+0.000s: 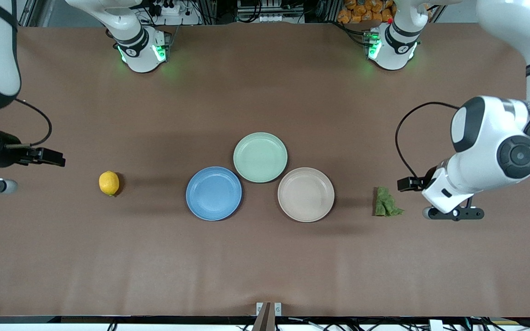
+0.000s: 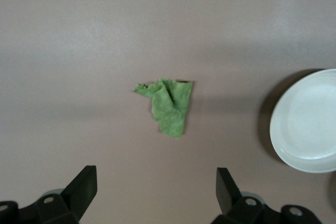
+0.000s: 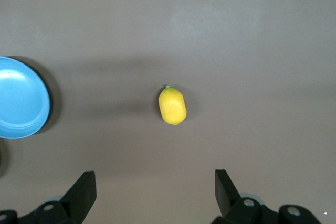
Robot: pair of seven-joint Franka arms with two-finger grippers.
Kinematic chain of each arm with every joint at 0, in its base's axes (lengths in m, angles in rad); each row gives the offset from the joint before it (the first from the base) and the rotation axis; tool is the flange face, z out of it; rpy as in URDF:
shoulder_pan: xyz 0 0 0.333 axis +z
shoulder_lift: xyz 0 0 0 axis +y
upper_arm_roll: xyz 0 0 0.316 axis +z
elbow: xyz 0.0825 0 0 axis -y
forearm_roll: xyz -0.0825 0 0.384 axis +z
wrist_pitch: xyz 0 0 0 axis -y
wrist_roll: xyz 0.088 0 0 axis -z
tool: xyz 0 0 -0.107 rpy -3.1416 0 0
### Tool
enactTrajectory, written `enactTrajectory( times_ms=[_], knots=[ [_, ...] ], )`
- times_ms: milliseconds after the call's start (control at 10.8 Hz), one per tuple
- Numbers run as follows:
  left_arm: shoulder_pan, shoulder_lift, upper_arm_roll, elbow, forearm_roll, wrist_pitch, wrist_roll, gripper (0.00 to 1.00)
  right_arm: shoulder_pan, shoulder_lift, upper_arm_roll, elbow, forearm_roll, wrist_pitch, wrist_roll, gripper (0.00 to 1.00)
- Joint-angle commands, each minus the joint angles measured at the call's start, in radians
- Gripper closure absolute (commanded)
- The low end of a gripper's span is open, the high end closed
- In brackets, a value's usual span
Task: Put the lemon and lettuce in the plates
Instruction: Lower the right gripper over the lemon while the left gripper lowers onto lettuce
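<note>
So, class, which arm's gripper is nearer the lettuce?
Left. The left gripper hangs beside the lettuce, at its arm's end; the right gripper is by the lemon.

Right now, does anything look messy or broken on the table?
Nothing stands out. The lemon and the lettuce lie on the table, not yet in the blue plate or the beige plate. Both plates sit flat and empty. The left gripper and right gripper are open.

Left arm: reaching in from its end of the surface, wrist pointing down, left gripper [image 2: 156, 195] hanging above the surface, jaws spread wide, holding nothing. Right arm: mirroring at its own end, right gripper [image 3: 155, 195] hanging likewise, jaws spread, holding nothing.
</note>
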Motion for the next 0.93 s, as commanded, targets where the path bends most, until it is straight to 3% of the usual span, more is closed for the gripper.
enactTrajectory(
  times_ms=[0,186,465,837],
  knots=[
    [0.015,0.055,-0.003,-0.017,0.022,0.085,-0.008,0.0,-0.012,0.05,0.009,0.023,0.003,0.002,0.011,0.0],
    [0.032,0.078,-0.003,-0.08,0.021,0.191,-0.006,0.0,-0.013,0.087,0.009,0.019,0.016,0.031,0.013,0.0],
    [0.027,0.142,-0.001,-0.086,0.021,0.242,-0.008,0.0,-0.015,0.126,0.009,0.003,0.02,0.08,0.007,0.0],
    [-0.008,0.21,-0.001,-0.086,0.029,0.322,-0.064,0.0,-0.007,0.12,0.012,-0.145,0.023,0.256,-0.019,0.0]
  ],
)
